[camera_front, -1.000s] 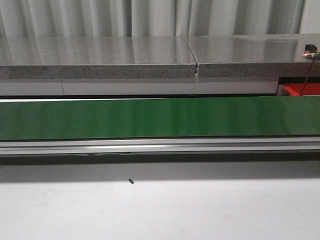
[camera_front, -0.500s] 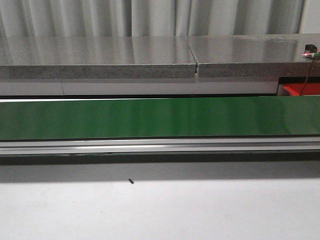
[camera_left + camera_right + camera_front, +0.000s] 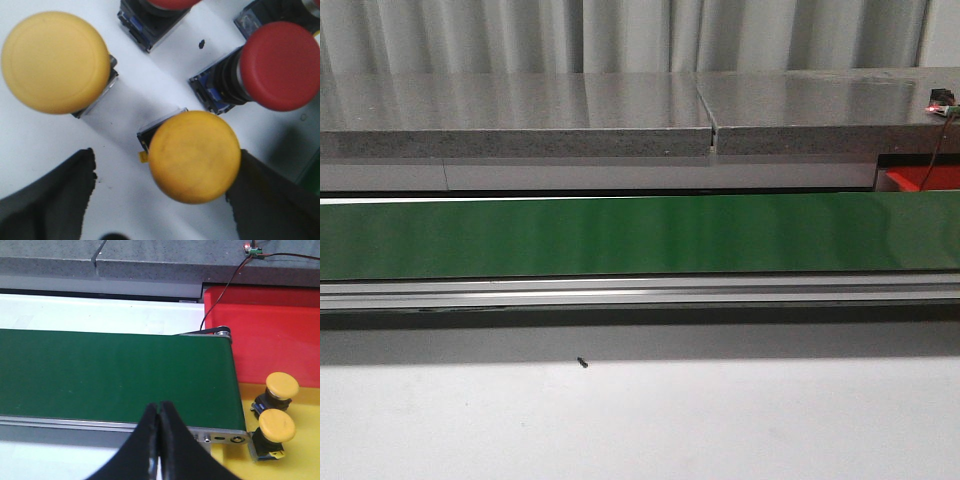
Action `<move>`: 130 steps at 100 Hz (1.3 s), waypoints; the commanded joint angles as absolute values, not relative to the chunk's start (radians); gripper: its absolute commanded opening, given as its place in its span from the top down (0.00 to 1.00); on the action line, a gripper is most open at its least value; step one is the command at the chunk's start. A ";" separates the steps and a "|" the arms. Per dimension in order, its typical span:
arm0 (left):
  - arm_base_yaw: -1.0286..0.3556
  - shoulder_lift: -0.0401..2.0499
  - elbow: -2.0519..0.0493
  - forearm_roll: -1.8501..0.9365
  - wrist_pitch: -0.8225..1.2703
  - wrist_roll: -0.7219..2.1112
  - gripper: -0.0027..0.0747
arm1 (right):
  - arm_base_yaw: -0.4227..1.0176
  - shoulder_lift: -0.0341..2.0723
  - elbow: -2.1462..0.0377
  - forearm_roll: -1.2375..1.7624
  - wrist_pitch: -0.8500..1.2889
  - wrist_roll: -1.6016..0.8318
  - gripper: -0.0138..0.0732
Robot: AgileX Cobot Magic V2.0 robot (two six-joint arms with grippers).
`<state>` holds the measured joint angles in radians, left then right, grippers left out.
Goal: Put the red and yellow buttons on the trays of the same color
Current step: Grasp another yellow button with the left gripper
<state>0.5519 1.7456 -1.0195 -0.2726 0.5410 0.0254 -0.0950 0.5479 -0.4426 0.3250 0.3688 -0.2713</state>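
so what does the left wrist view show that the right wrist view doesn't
Only the left wrist view: the open left gripper around a yellow button, another yellow button, and red buttons on a white surface.

Only the right wrist view: the shut right gripper, the green conveyor belt, a red tray, and a yellow tray holding two yellow buttons.

Shared: both show yellow buttons.

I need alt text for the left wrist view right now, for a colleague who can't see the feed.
The open left gripper straddles a yellow button standing on a white surface, one dark finger on each side. Another yellow button and a red button stand nearby, and a second red button shows partly at the edge.
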 commanded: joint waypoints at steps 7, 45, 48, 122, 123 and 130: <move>0.553 1.707 -1.050 -0.290 0.482 0.025 0.59 | -0.094 0.547 -0.469 0.334 0.299 -0.280 0.92; 0.553 1.623 -1.035 -0.288 0.520 0.052 0.75 | -0.094 0.547 -0.469 0.334 0.299 -0.280 0.92; 0.553 1.602 -1.025 -0.288 0.521 0.052 0.75 | -0.094 0.547 -0.469 0.334 0.299 -0.280 0.92; 0.307 1.360 -0.956 -0.307 0.541 0.096 0.75 | -0.094 0.547 -0.469 0.334 0.299 -0.280 0.92; 0.304 1.360 -0.956 -0.307 0.541 0.096 0.75 | -0.094 0.547 -0.469 0.334 0.299 -0.280 0.92; 0.284 1.372 -0.956 -0.307 0.534 0.096 0.75 | -0.094 0.547 -0.469 0.334 0.299 -0.280 0.92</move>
